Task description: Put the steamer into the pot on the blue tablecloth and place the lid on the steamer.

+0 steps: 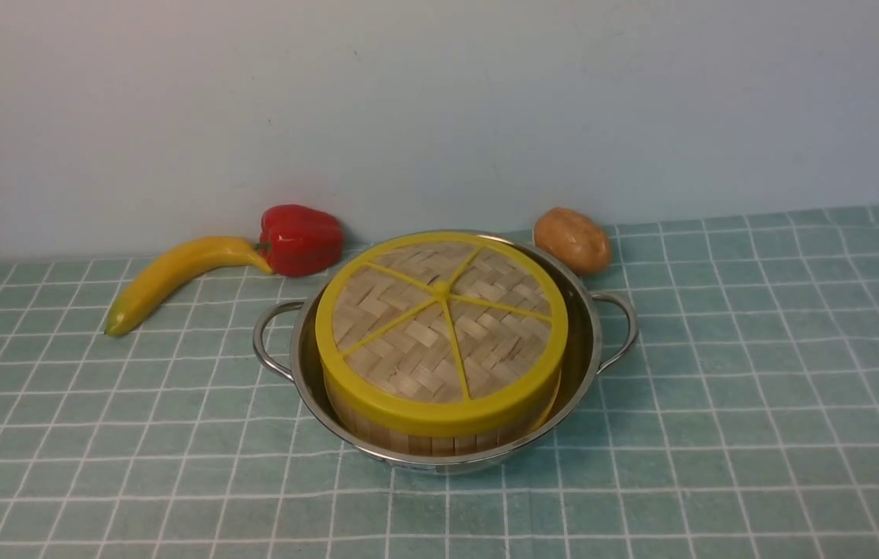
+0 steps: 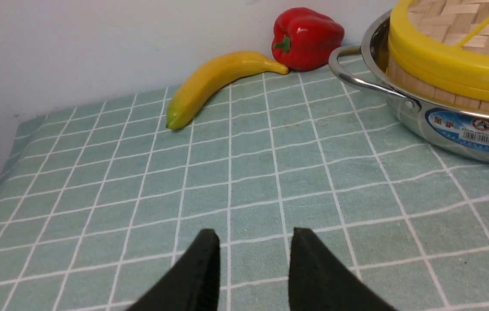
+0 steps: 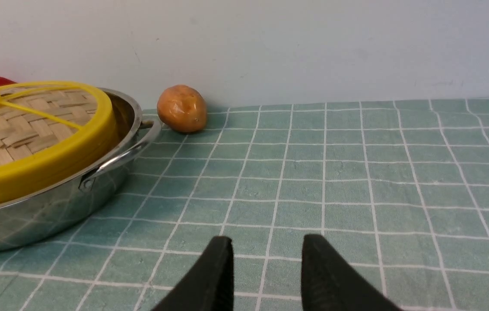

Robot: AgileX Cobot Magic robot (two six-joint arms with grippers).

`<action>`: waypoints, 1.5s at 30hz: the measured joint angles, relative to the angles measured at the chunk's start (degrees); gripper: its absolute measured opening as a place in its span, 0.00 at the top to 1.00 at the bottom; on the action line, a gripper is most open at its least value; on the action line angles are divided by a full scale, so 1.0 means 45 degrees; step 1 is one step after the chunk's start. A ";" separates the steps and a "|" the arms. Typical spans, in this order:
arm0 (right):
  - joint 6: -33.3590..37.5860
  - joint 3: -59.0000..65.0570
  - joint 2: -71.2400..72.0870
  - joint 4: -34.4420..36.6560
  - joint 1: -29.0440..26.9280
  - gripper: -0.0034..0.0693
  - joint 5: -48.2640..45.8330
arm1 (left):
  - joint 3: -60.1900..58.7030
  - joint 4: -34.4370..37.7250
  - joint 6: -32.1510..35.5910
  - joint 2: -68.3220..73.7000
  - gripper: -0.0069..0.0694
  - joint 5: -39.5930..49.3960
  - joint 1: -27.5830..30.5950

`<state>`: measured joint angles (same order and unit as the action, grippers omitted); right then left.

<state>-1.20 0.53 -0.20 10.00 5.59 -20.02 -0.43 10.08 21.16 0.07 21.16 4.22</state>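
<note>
**Lid seated, both arms clear: check the fit before you call it finished**

Pale wall behind, and the blue tablecloth (image 1: 758, 373) with its white grid covers the tabletop from edge to edge. Work across it from your left.

Far left, the banana (image 1: 175, 278) lies with its stem end against the red pepper (image 1: 300, 239); both sit well clear of the work, so leave them. Your left pincer (image 2: 253, 263) shows only in its own wrist view: low over bare cloth, jaws parted, nothing between them, well away from the pot's left handle.

In the middle, the pot (image 1: 591, 349) stands on the cloth with the steamer (image 1: 424, 436) inside it, only the slatted wall showing under the yellow band. The lid (image 1: 439, 326) rests on top of the steamer. From the front it looks level; the steamer seems to sit slightly toward the near wall of the pot rather than dead centre, which should not matter.

Judging by this, both placements look done, so the step in hand is a clean retreat. Look along the yellow rims in both wrist views for a gap or tilt. If you see none, keep the arms low and wide of the loop handles when drawing back; a nudge there could shift the pot and unseat the lid.

To the right, the potato (image 1: 571, 239) sits just behind the pot's right handle. Your right pincer (image 3: 266, 268) also stands released and empty over open cloth.
</note>
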 joint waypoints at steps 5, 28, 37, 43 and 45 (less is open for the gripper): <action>0.0000 0.0000 0.0000 0.0000 0.0000 0.62 0.0000 | 0.0000 -0.0231 -0.0593 0.0000 0.61 0.0000 0.0000; 0.0000 0.0000 0.0000 0.0000 0.0000 0.62 0.0000 | 0.0000 -0.2428 -0.3844 -0.0018 0.59 -0.0345 0.0000; -0.0009 0.0000 0.0000 0.0000 0.0000 0.62 0.0000 | 0.0000 -0.2428 -0.3854 -0.0018 0.59 -0.0345 0.0000; -0.0009 0.0000 0.0000 0.0000 0.0000 0.62 0.0000 | 0.0000 -0.2428 -0.3840 -0.0018 0.59 -0.0345 0.0000; -0.0009 0.0000 0.0000 0.0000 0.0000 0.62 0.0000 | 0.0000 -0.2428 -0.3785 -0.0018 0.59 -0.0348 0.0000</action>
<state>-1.24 0.53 -0.20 10.00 5.59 -20.02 -0.43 -0.84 4.13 -0.01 19.59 4.22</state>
